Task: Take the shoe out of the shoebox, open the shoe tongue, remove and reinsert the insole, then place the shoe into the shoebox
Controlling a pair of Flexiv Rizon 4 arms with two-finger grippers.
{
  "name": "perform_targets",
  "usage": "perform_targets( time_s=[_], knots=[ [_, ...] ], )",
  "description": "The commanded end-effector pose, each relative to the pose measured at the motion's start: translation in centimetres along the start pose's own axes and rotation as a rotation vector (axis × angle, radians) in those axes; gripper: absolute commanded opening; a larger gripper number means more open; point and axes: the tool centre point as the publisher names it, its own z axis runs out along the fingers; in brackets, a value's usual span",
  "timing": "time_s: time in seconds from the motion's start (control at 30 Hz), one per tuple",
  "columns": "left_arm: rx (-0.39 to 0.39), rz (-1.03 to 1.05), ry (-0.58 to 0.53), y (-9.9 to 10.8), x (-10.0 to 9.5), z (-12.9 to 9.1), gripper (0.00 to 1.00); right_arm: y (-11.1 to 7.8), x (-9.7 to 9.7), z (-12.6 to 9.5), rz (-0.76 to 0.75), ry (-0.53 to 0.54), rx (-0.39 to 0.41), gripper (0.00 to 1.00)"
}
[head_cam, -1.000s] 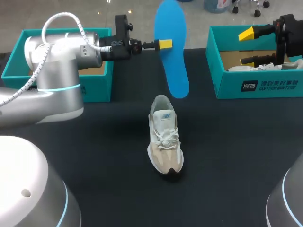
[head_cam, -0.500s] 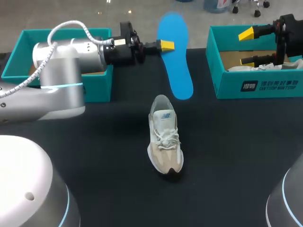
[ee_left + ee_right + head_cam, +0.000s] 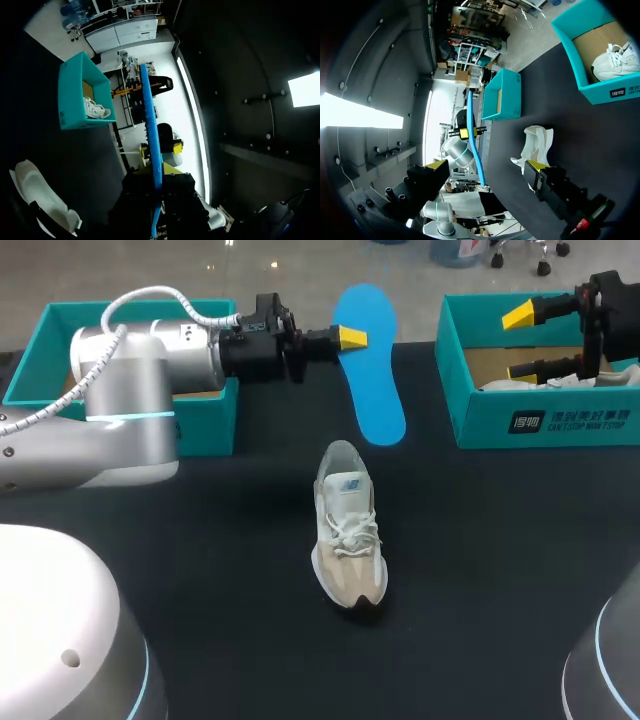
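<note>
A beige and white shoe (image 3: 348, 530) lies on the black table, toe toward me; it also shows beside the left gripper (image 3: 42, 200) and ahead of the right gripper (image 3: 535, 145). My left gripper (image 3: 350, 337) is shut on the blue insole (image 3: 370, 360), which hangs above the table behind the shoe. In the left wrist view the insole (image 3: 151, 135) shows edge-on between the fingers. My right gripper (image 3: 520, 342) stands open above the right teal shoebox (image 3: 540, 425), nothing between its fingers (image 3: 432, 170). A second white shoe (image 3: 600, 380) lies in that box.
Another teal box (image 3: 205, 430) stands at the back left, partly hidden by my left arm. The right shoebox (image 3: 605, 90) sits at the back right corner. The shoe has bare black table on both sides and in front.
The left wrist has turned, and the insole has come down and shifted slightly right, closer to the table behind the shoe. The right arm and the shoe have not moved.
</note>
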Motion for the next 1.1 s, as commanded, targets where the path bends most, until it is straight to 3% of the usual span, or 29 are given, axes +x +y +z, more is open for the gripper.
perform_targets(
  time_s=[0.03, 0.33, 0.73, 1.1],
  knots=[
    [-0.002, -0.031, -0.001, 0.4, 0.0, 0.3, 0.00, -0.2, 2.7, 1.0, -0.016, -0.179, -0.017, 1.00],
    [0.016, -0.100, 0.021, 0.5, -0.5, 0.6, 0.00, -1.6, 5.4, 2.9, -0.090, -0.404, -0.106, 1.00],
    [-0.008, -0.157, 0.022, 0.6, -1.3, 0.9, 0.00, -2.6, 7.3, 5.9, -0.138, -0.630, -0.057, 1.00],
    [-0.039, -0.180, 0.027, 1.0, -1.6, 0.9, 0.00, -2.6, 7.3, 5.9, -0.138, -0.630, -0.057, 1.00]
  ],
)
